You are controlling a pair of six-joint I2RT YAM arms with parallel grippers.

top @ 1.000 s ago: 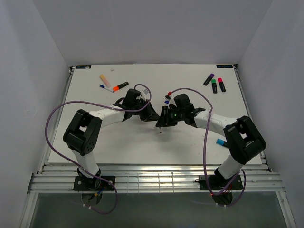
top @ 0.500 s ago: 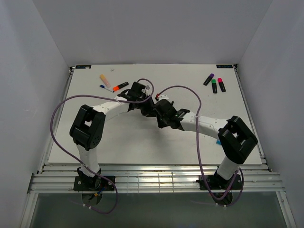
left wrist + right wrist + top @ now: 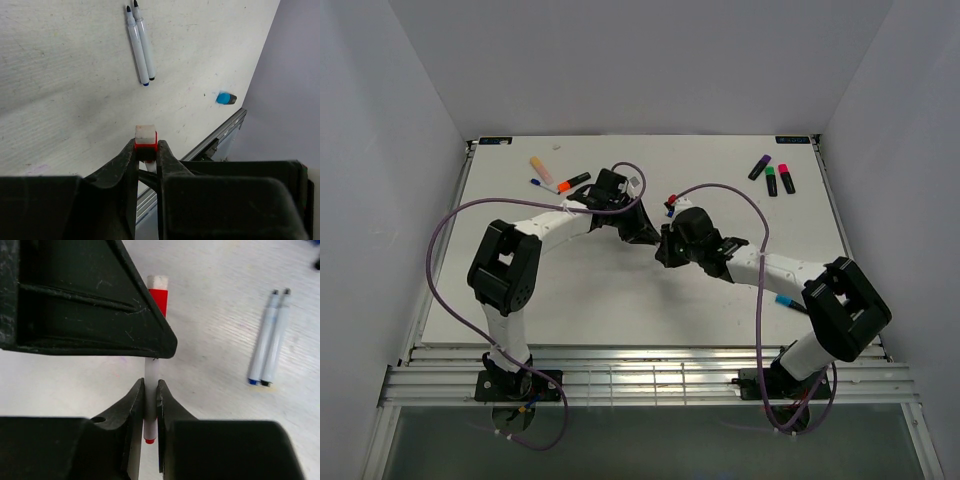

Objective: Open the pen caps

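Right wrist: jaws clamped on thin pen [image 3: 151,371].

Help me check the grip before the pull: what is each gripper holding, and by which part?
Both hold one thin pen: the left gripper clamps its red cap, the right gripper clamps its white barrel.

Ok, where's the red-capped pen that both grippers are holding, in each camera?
Left wrist: red-capped pen bottom centre, its cap end pinched by the left gripper.
Right wrist: centre, white barrel in the right gripper, red cap above.
Top external: too small to make out, mid-table where left gripper and right gripper meet.
Shared landmark: pair of thin white pens, top centre in left wrist, right side in right wrist.
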